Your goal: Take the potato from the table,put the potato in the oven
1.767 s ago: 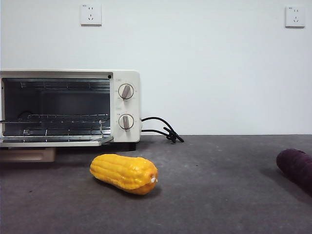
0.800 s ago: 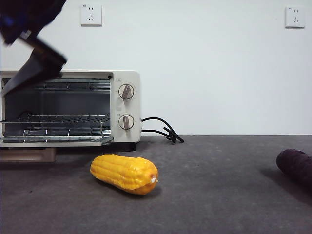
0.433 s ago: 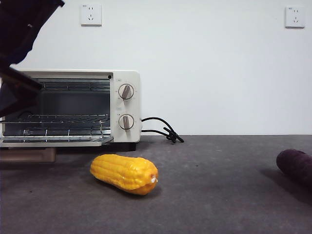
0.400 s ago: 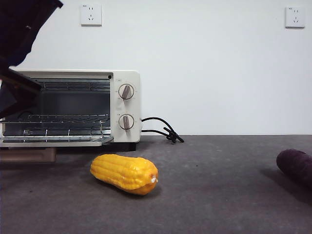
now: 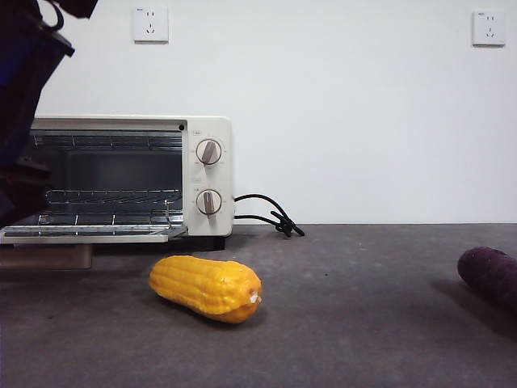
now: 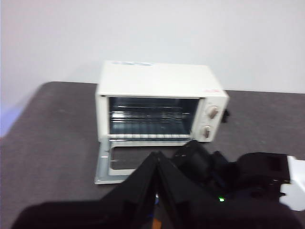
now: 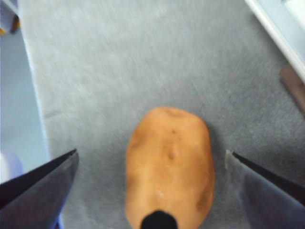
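Jaws of the right gripper (image 7: 152, 191) stand spread wide, one to each side of the potato (image 7: 169, 164), which lies on the grey bench (image 7: 119, 62) between them and touches neither. In the right wrist view the potato fills the gap lengthwise, its speckled tan skin plain, so the gripper hangs directly over it and is lined up for a grasp. The left gripper (image 6: 157, 191) has its jaws pressed together into a point, holds nothing, and waits well back from the oven (image 6: 157, 102), looking across at it.

As for progress, the oven door (image 6: 138, 164) is already down flat and the wire rack (image 5: 113, 196) inside is bare, so the way in is ready. The potato has not yet been picked up. Closing on it, lifting, carrying it to the cavity and releasing it all remain.

Against the earlier front views, the dark arm (image 5: 24, 105) at the left edge sits lower and further out of the picture: a second ago a pointed black shape crossed the oven's upper left corner, and two seconds ago no arm showed at all. The yellow corn cob (image 5: 206, 288), the purple vegetable (image 5: 489, 275) and the oven have not shifted. The front view does not show the potato.
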